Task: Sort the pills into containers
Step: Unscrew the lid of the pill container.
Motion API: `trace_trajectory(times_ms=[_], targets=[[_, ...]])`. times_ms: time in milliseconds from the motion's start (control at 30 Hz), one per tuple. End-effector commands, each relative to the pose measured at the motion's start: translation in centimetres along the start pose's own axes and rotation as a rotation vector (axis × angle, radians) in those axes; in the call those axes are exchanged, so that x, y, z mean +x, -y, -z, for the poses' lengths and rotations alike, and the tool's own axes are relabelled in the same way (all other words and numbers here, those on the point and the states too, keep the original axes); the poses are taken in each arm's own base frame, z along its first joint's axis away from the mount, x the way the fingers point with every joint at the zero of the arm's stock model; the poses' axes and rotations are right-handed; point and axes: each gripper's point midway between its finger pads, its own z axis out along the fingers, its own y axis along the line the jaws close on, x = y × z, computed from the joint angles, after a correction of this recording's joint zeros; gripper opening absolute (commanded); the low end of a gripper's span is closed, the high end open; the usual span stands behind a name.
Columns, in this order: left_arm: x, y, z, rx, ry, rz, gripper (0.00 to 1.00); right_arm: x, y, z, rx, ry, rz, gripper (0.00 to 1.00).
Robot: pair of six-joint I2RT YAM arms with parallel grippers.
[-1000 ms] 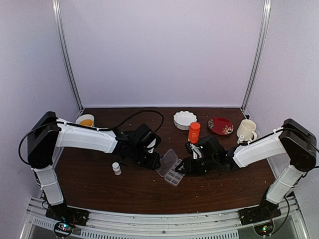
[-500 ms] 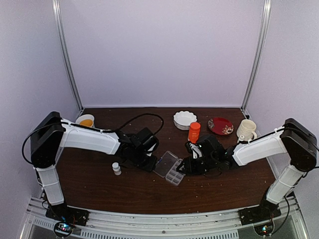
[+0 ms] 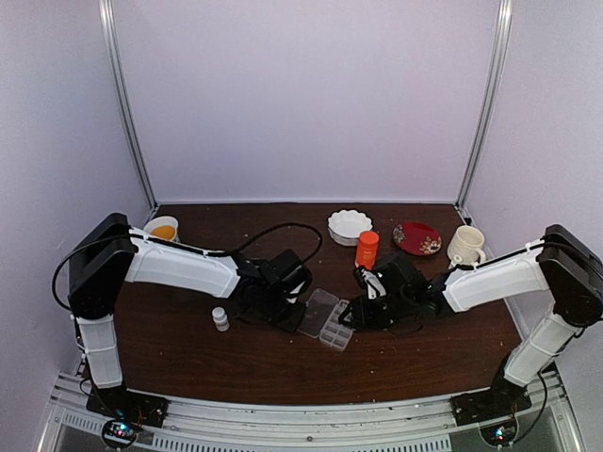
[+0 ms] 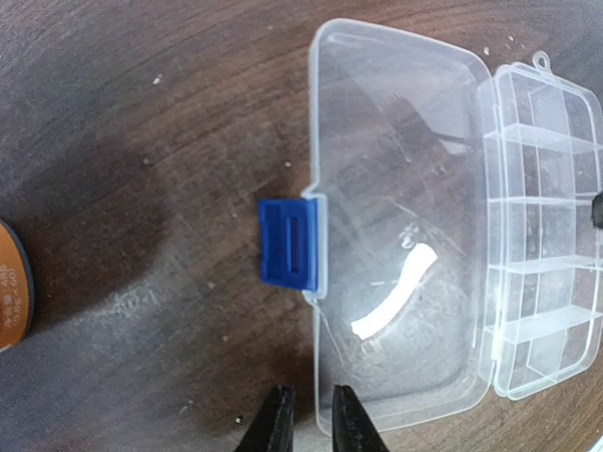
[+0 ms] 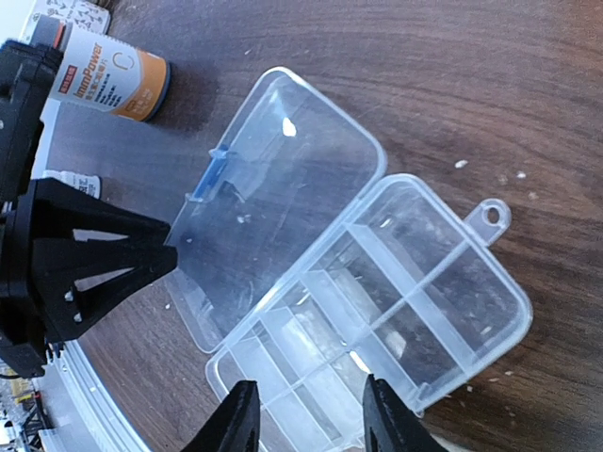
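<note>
The clear pill box lies open on the table, its lid (image 3: 317, 311) flat and its cells (image 3: 337, 331) beside it. In the left wrist view the lid (image 4: 396, 188) has a blue latch (image 4: 290, 242), and the cells (image 4: 542, 235) look empty. My left gripper (image 4: 312, 422) hovers at the lid's near corner, jaws a narrow gap apart and holding nothing. My right gripper (image 5: 311, 419) is open and empty over the cells (image 5: 377, 311), with the lid (image 5: 283, 198) beyond. Tiny pale specks (image 5: 461, 164) lie on the wood; I cannot tell if they are pills.
A grey-capped labelled bottle (image 5: 108, 75) stands beyond the lid. A small white bottle (image 3: 220, 318) stands left of the left gripper. An orange bottle (image 3: 366, 250), white bowl (image 3: 350, 226), red plate (image 3: 416, 237), mug (image 3: 465, 245) and yellow-filled cup (image 3: 162, 228) stand at the back.
The lid, half raised a second ago, now lies flat open. The left gripper has moved down and nearer, beside the lid. The right gripper shifted slightly.
</note>
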Motion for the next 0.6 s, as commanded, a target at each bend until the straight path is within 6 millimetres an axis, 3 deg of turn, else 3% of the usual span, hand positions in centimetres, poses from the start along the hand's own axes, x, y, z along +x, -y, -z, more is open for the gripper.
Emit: trace_trajectory(times_ms=[0,300,567], targets=[[0.2,1.2,0.0,0.017,-0.011,-0.026,0.18,-1.5,-0.4,1.5,0.037,0.059,0.037,0.4],[-0.1,2.8,0.5,0.044,0.004,-0.036,0.17,-2.5,-0.4,3.0,0.076,0.107,0.053,0.4],[-1.6,3.6,2.7,0.08,0.075,-0.037,0.18,-2.7,-0.2,3.5,0.09,0.121,0.056,0.38]])
